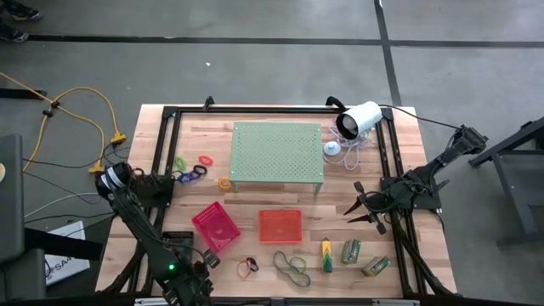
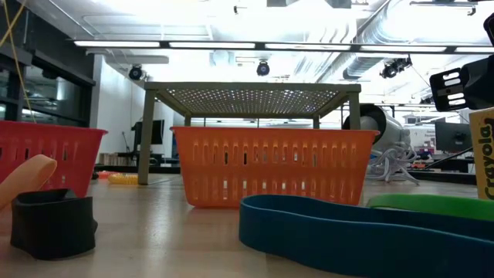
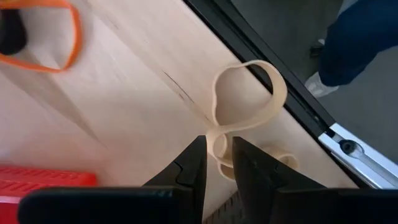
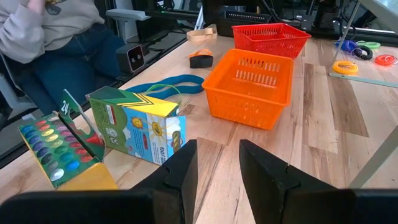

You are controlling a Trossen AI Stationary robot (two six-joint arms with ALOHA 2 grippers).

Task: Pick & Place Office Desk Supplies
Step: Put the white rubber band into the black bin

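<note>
A tan rubber band (image 3: 249,93), twisted into a figure of eight, sits under the fingertips of my left gripper (image 3: 219,143), which is still part open near the table's near left edge (image 1: 202,260). The low view shows the orange band (image 2: 27,179) at the left, above a small black item (image 2: 51,224). Blue and green bands (image 1: 293,268), a yellow and green box and green-labelled packs (image 1: 351,251) lie along the near edge. Coloured rings (image 1: 191,170) lie at the far left. My right gripper (image 1: 367,208) waits open at the table's right side, nothing between its fingers (image 4: 217,165). My left gripper is over the tan band at the crossing of its twist (image 3: 219,134), coming steeply from above. The larger loop (image 3: 273,87) stands out beyond the fingertips, over the table's near rail. A smaller loop (image 3: 283,163) shows beside one finger. Whether the band touches the table I cannot tell.
A pale green perforated stand (image 1: 276,153) fills the middle, with a pink tray (image 1: 215,225) and an orange tray (image 1: 279,225) in front. An orange band (image 3: 43,37) lies near my left gripper. A white device (image 1: 359,119) sits far right. A person (image 4: 56,37) sits beyond the near edge.
</note>
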